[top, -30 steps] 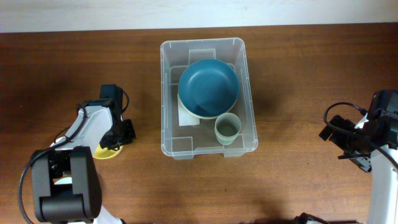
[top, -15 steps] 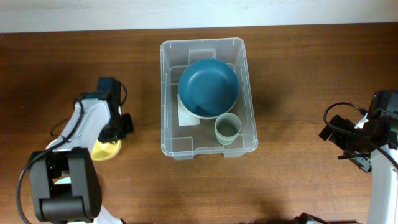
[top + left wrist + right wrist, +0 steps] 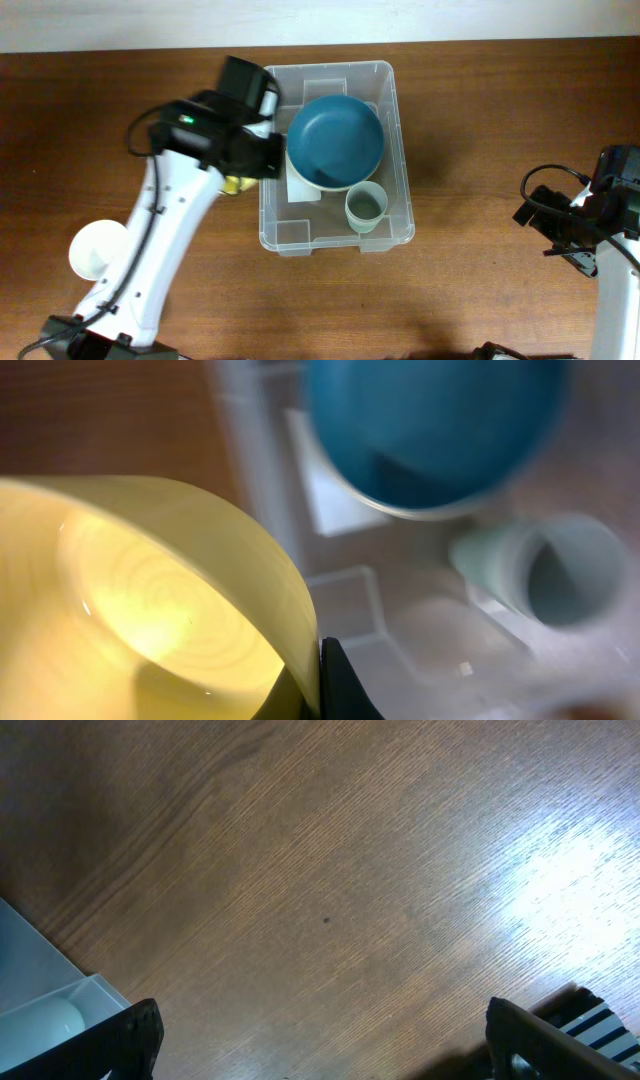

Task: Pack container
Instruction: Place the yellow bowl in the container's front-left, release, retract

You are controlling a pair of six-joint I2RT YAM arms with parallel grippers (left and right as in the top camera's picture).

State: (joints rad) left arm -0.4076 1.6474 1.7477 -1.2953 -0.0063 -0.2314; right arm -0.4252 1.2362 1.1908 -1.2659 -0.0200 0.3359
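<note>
The clear plastic container (image 3: 325, 70) stands at the table's middle and holds a blue bowl (image 3: 335, 140) and a pale green cup (image 3: 366, 206). My left gripper (image 3: 243, 172) is shut on a yellow bowl (image 3: 234, 185) and holds it at the container's left rim. In the left wrist view the yellow bowl (image 3: 150, 600) fills the left side, with the blue bowl (image 3: 430, 430), the cup (image 3: 560, 570) and the container wall (image 3: 250, 450) beyond. My right gripper (image 3: 560, 235) is open and empty over bare wood (image 3: 320, 1040).
A white bowl (image 3: 95, 250) sits on the table at the left, under my left arm. The container's corner (image 3: 40, 990) shows at the left edge of the right wrist view. A white label (image 3: 300, 185) lies on the container's base.
My left arm has lifted the yellow bowl off the table at the left and swung it up and right to the container's left rim. The right arm has not moved.
</note>
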